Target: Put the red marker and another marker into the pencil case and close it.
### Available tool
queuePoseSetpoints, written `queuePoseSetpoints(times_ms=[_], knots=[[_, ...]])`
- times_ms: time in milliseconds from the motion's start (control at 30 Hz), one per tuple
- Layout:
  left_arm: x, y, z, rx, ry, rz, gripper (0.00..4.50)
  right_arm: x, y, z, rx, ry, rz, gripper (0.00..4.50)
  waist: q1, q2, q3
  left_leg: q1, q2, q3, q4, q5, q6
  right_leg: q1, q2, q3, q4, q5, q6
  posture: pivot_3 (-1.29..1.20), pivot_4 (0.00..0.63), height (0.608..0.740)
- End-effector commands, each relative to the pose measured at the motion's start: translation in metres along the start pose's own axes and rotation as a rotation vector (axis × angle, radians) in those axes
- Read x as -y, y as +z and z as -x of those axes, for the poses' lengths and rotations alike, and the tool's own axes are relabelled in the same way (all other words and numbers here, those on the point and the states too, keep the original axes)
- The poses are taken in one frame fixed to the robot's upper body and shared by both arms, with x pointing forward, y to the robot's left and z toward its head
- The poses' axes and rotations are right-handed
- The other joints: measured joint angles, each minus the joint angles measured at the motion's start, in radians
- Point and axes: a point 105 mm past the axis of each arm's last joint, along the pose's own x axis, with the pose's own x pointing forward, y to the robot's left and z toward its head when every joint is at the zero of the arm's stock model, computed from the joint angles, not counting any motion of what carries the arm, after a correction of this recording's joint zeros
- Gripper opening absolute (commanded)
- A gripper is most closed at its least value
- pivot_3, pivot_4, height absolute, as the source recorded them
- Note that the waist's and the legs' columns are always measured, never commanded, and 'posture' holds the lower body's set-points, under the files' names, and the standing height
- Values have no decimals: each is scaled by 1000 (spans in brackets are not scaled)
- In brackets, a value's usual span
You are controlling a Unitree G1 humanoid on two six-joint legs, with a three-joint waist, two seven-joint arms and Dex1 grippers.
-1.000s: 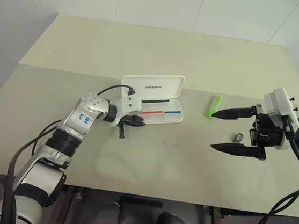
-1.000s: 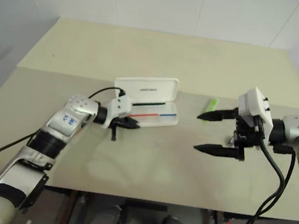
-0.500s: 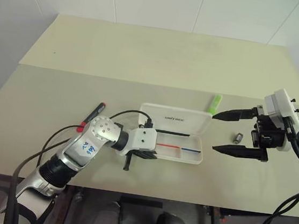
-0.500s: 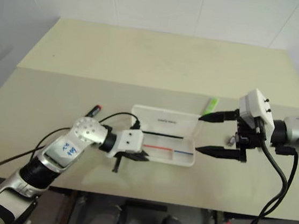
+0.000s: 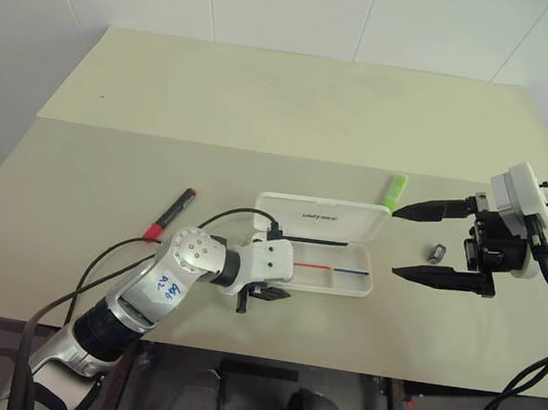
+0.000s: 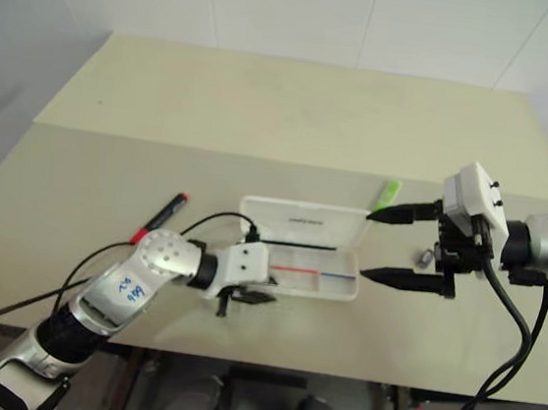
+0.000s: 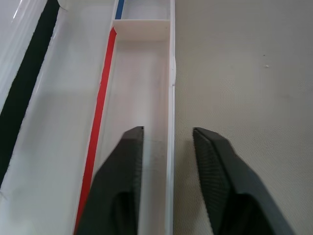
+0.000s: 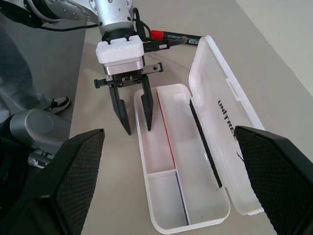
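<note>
- The red marker (image 5: 170,213) lies well behind our left gripper (image 5: 266,294).
- Left fingers stand parted, straddling the open pencil case (image 5: 364,287) near wall; we should lift clear without nudging it.
- The green marker (image 5: 393,191) sits just beyond our spread right gripper (image 5: 418,242).

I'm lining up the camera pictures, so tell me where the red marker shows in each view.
Left eye view: the red marker lies on the table, left of the pencil case.
Right eye view: it lies left of the case, above the left arm.
Left wrist view: not in it.
Right wrist view: its red end pokes out behind the left tool, near the lid's corner.
Shared landmark: the case's red and blue line.
</note>
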Motion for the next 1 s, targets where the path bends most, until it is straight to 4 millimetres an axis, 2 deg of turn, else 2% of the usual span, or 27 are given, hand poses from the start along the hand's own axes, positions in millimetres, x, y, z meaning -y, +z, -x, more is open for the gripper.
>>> queuePoseSetpoints(times_ms=[33,200,400,500,600,733,800,867,933,1000], knots=[[3,3,4,13,9,-6,2825,1,8,3,4,-2,45,4500,0,0,0,0,0,0,0,0,0,0,0,0,0,0,0,0,150,740],[6,6,12,32,6,6,4483,4,8,2,2,1,46,4500,0,0,0,0,0,0,0,0,0,0,0,0,0,0,0,0,150,740],[16,17,41,63,-16,39,4483,8,6,2,-1,7,46,4500,-1,0,0,0,0,0,-1,0,0,0,0,0,0,0,0,0,150,740],[11,17,52,60,41,57,4483,9,6,2,-3,9,45,4500,-1,0,0,0,0,0,-1,-1,0,0,0,0,0,0,0,0,150,740],[5,24,76,82,129,80,4483,11,6,1,-8,15,49,4500,-1,0,0,0,0,0,0,-1,0,0,0,0,0,0,0,0,150,740],[8,39,123,194,171,139,4483,12,6,4,-13,17,51,4500,-2,0,0,0,1,-1,-1,-1,0,0,0,0,0,0,0,0,150,740],[-3,41,173,248,287,177,4483,13,4,5,-18,18,47,4500,-3,0,0,0,1,-1,-1,-1,-1,0,0,0,0,0,0,0,150,740],[-13,26,224,211,454,216,4483,13,3,1,-11,43,42,4500,-12,-1,0,0,1,0,0,-1,-1,-2,1,0,0,0,0,0,150,740],[-14,14,246,150,532,240,4483,14,3,-3,-2,66,45,4500,-20,0,0,1,2,0,-1,-1,-2,-1,3,1,0,0,0,0,150,740],[-27,-17,262,35,656,318,4483,15,7,-8,16,90,58,4500,-23,1,0,1,2,1,-2,-2,-2,-1,2,2,0,0,0,0,150,740]])
